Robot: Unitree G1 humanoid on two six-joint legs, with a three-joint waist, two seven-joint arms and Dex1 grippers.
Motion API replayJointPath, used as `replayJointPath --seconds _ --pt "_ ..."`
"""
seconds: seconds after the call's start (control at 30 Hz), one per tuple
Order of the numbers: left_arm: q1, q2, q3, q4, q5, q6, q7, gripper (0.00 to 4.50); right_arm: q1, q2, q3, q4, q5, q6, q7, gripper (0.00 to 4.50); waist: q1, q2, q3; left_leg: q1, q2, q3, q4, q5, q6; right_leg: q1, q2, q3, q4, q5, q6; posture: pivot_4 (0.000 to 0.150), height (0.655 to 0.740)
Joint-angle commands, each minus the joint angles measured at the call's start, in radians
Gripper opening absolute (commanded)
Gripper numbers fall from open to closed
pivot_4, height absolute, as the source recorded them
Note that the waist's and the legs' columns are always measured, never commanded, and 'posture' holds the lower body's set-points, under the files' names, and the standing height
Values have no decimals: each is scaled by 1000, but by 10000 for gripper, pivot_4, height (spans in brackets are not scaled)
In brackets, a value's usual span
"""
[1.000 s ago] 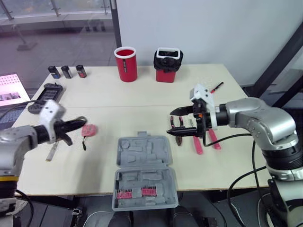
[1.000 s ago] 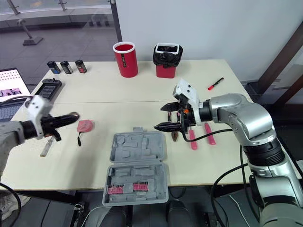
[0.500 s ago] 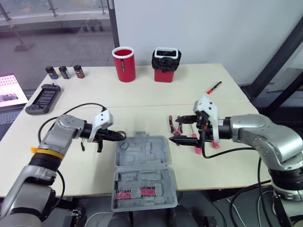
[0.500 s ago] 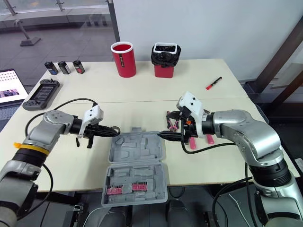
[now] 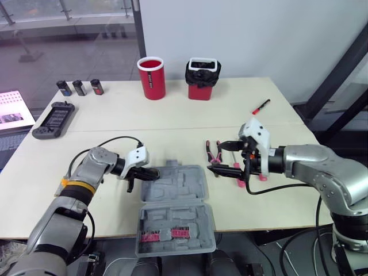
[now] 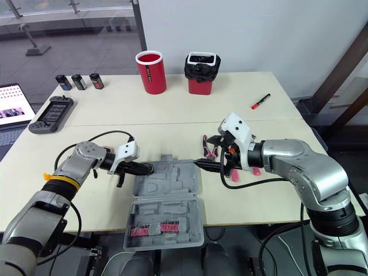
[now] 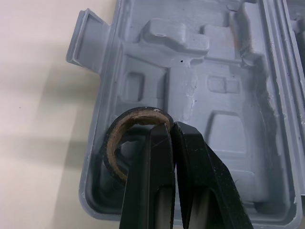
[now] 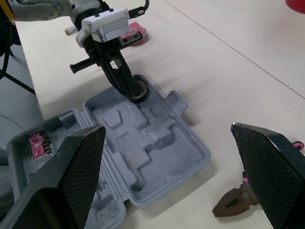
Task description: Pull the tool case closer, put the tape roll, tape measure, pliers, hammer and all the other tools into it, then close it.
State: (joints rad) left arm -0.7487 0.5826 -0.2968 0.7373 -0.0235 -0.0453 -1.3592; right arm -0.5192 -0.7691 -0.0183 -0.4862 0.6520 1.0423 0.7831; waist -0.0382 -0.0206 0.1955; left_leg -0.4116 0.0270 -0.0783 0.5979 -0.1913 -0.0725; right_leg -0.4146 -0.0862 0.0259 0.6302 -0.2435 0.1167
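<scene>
The grey tool case (image 5: 204, 195) lies open near the table's front edge, with a row of pink bits (image 5: 164, 236) in its near half. My left gripper (image 5: 150, 172) is shut on the black tape roll (image 7: 125, 119), holding it in the far left corner of the case's far half. My right gripper (image 5: 215, 156) hovers open just right of the case, over the pliers (image 5: 214, 150). Two pink-handled tools (image 5: 239, 176) lie under that arm. The pink tape measure (image 8: 131, 36) lies on the table behind my left gripper.
At the back stand a red cup (image 5: 152, 77) and a black-lined red holder (image 5: 202, 77). A red marker (image 5: 261, 106) lies at the right. Three small cans (image 5: 80, 87), a game controller (image 5: 52, 119) and a laptop (image 5: 11, 115) sit at the left.
My left gripper has carried the tape roll rightwards from beside the tape measure into the case's far left corner. My right gripper has stayed open over the pliers. The camera shifted slightly.
</scene>
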Motion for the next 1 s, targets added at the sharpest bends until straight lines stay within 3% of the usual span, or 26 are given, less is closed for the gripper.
replayJointPath --seconds 0.03,0.43,0.53,0.67,0.83,1.0 --pt "-4 5 11 15 24 -8 17 560 -26 -16 -23 -9 10 -18 3 45000 0 0 0 0 0 0 0 0 0 0 0 0 0 0 0 1500 7400" --pt "36 17 24 -27 27 14 24 560 -40 -18 2 22 -3 -46 25 45000 -3 0 0 0 0 0 0 0 0 0 0 0 0 1 1 1500 7400" --pt "16 11 41 -12 26 13 58 9323 -46 -15 9 29 -4 -50 24 45000 -1 0 0 0 0 0 0 0 0 0 0 0 0 1 1 1500 7400" --pt "-2 52 67 -59 -11 72 -4 27966 -51 -13 14 39 -2 -56 29 45000 -1 0 0 0 0 -1 0 0 0 0 0 0 0 1 1 1500 7400" --pt "10 98 147 -171 -103 174 -56 27966 -52 -8 31 59 -11 -74 35 45000 -2 0 0 0 0 -1 0 0 0 0 0 0 0 1 1 1500 7400" --pt "36 76 197 -168 -142 177 -28 27966 -69 -1 42 75 -18 -86 37 45000 0 0 0 0 0 -1 0 0 0 0 0 0 0 1 1 1500 7400"
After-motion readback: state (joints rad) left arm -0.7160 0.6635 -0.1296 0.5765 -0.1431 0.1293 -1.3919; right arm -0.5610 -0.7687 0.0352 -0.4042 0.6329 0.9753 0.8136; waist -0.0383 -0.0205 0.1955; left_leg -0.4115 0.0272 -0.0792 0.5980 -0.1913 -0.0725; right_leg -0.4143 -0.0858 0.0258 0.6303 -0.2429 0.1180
